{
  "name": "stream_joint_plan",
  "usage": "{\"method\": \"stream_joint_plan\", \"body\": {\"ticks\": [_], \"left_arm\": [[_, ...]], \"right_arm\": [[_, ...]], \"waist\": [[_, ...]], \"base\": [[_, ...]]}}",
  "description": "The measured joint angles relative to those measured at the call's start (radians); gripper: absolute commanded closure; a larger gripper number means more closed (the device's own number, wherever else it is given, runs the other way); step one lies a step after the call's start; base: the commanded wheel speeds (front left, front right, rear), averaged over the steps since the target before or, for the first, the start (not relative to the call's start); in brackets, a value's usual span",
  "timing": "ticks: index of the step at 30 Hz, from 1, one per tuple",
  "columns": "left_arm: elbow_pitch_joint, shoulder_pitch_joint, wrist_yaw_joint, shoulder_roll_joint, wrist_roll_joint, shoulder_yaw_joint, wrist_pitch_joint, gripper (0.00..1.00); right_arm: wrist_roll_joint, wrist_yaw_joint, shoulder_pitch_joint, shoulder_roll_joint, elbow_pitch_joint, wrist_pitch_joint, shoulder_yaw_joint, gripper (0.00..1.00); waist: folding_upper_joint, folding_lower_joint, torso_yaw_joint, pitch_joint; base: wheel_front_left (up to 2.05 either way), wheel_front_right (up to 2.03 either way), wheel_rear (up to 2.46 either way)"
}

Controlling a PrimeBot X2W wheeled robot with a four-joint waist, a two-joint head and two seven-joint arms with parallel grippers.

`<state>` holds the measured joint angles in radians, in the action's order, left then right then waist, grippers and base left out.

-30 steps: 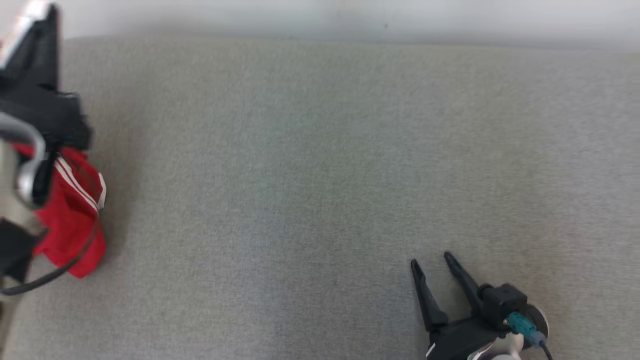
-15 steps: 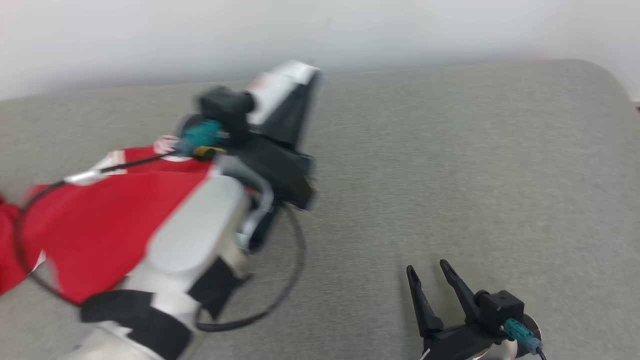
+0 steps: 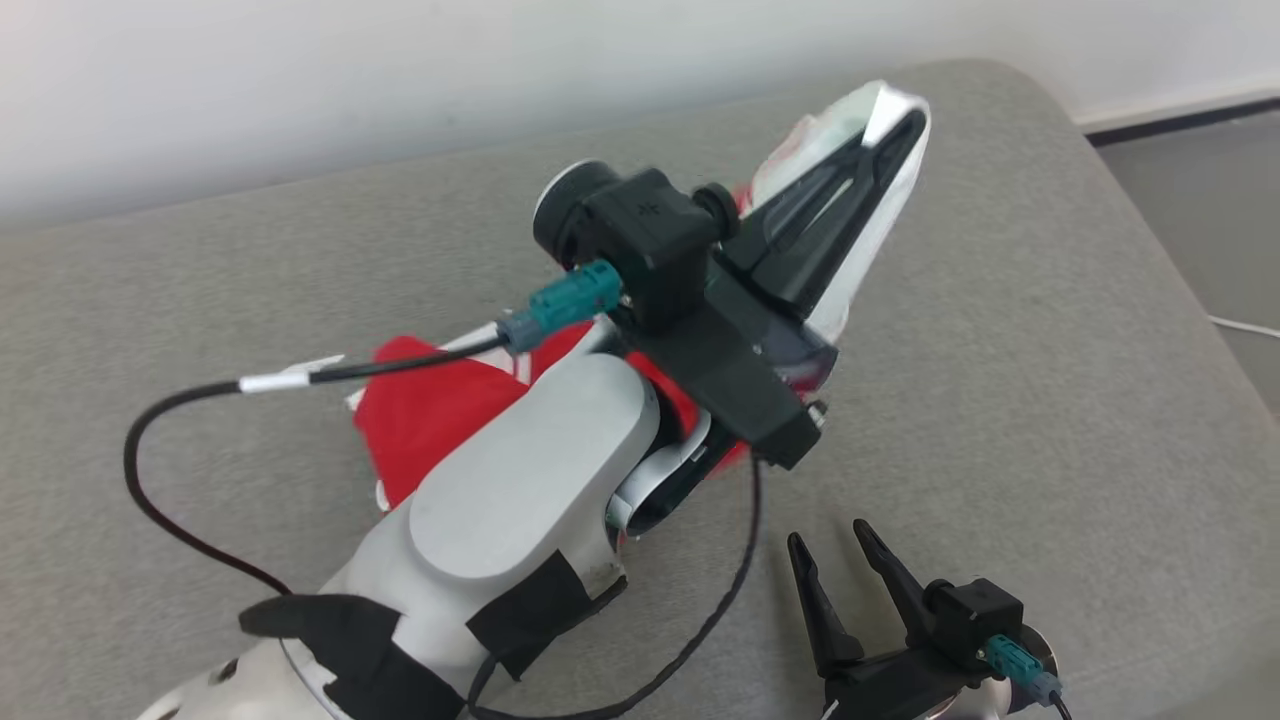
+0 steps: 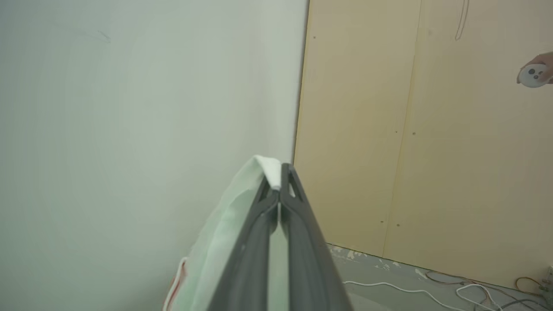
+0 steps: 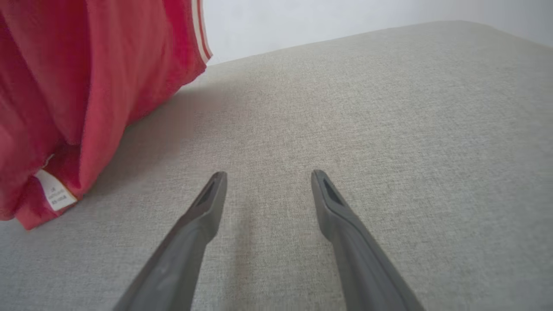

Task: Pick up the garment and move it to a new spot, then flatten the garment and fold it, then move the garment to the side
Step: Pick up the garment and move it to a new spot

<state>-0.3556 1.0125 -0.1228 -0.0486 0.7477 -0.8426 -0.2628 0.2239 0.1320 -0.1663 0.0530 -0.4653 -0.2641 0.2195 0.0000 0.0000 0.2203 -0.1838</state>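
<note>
The garment (image 3: 430, 405) is red with white stripes and a white edge. My left gripper (image 3: 905, 115) is shut on its white edge and holds it up over the grey cushion, fingers pointing to the far right. In the left wrist view the white cloth (image 4: 229, 233) lies pinched between the closed fingers at the gripper (image 4: 280, 175). The red cloth hangs below the arm, its lower end with a small label resting on the cushion (image 5: 56, 190). My right gripper (image 3: 830, 540) stands open low at the front right, apart from the garment; in its own view the gripper (image 5: 268, 177) has nothing between its fingers.
The grey cushion (image 3: 1000, 330) ends in a rounded edge at the right, with floor beyond. A black cable (image 3: 190, 420) loops from the left wrist. The left wrist view faces a pale wall, a tan panel (image 4: 423, 129) and floor cables; a hand holding a white controller (image 4: 535, 74) shows.
The left arm has swung from the far left across to the centre right, carrying the garment lifted. The head camera has turned too. The right gripper has stayed open but moved a little.
</note>
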Motion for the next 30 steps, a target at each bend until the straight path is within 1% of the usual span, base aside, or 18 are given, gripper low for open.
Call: {"method": "stream_joint_plan", "body": {"ticks": [2,4,5,8,12,18,23,30], "left_arm": [[-0.021,-0.01,0.014,0.0,-0.032,-0.001,0.0,1.0],[-0.056,-0.018,0.03,0.001,-0.059,0.013,0.0,0.55],[-0.079,-0.026,0.036,0.001,-0.062,0.022,0.0,0.0],[-0.138,-0.052,0.048,-0.001,-0.087,0.048,0.0,0.0],[-0.197,-0.094,0.058,-0.001,-0.132,0.095,0.0,0.0],[-0.256,-0.19,0.046,-0.007,-0.225,0.186,0.0,0.0],[-0.239,-0.311,0.044,-0.041,-0.292,0.306,0.0,0.0],[-0.156,-0.531,0.045,-0.087,-0.367,0.497,0.0,0.0]], "right_arm": [[0.013,0.0,-0.002,0.0,0.002,0.0,0.007,0.0],[0.022,0.0,-0.008,0.0,0.005,0.0,0.008,0.0],[0.023,0.0,-0.014,0.0,0.007,0.0,0.004,0.0],[0.03,0.0,-0.019,0.0,0.014,0.0,-0.007,0.0],[0.032,0.0,-0.019,-0.001,0.018,0.0,-0.019,0.0],[0.021,0.0,-0.019,-0.001,0.035,0.0,-0.045,0.0],[0.012,0.0,-0.012,-0.001,0.039,0.0,-0.063,0.0],[0.001,0.0,0.007,-0.001,0.039,0.0,-0.079,0.0]], "waist": [[0.0,0.0,0.017,-0.006],[0.0,0.0,0.027,-0.015],[0.0,0.0,0.029,-0.021],[0.0001,0.0001,0.023,-0.034],[0.0,0.0,-0.004,-0.039],[0.0,0.0,-0.05,-0.03],[0.0,0.0,-0.078,-0.008],[0.0,0.0,-0.103,0.033]], "base": [[0.0,0.0,0.0],[0.0,0.0,0.0],[0.0,0.0,0.0],[0.0,0.0,0.0],[0.0,0.0,0.0],[0.0,0.0,0.0],[0.0,0.0,0.0],[0.0,0.0,0.0]]}}
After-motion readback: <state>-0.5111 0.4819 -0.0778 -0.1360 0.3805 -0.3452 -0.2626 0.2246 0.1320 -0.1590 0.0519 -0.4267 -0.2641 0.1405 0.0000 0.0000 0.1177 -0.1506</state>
